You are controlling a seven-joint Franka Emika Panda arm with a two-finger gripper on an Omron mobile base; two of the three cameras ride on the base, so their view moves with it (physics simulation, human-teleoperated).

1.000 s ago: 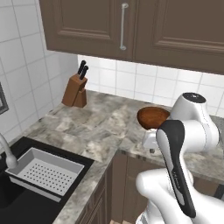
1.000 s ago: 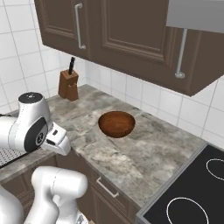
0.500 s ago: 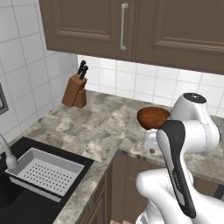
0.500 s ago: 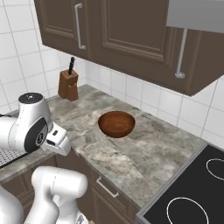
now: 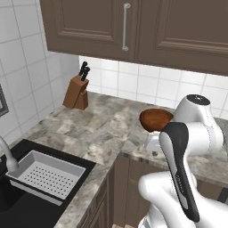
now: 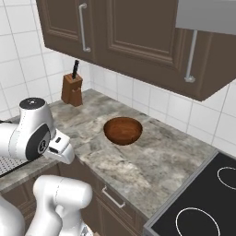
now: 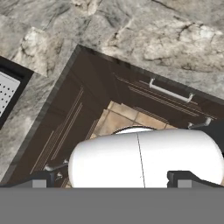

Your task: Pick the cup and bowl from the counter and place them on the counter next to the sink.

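Observation:
The bowl (image 6: 122,130), wide, glossy and reddish-brown, stands upright on the marbled counter (image 6: 152,166). In the left base view the bowl (image 5: 155,119) is partly hidden behind my arm. The cup is out of view. My gripper (image 7: 113,178) is open with nothing between its fingertips (image 7: 42,179), which stand wide apart. It hangs in front of the counter's inner corner and looks down at the dark cabinet fronts and the tiled floor. The bowl lies well clear of it. The black sink (image 5: 18,202) with its grey perforated rack (image 5: 45,178) is at the lower left.
A wooden knife block (image 5: 76,91) stands against the tiled back wall. The faucet (image 5: 8,156) curves over the sink's left side. A black stovetop (image 6: 203,203) lies at the right end of the counter. Wall cabinets hang overhead.

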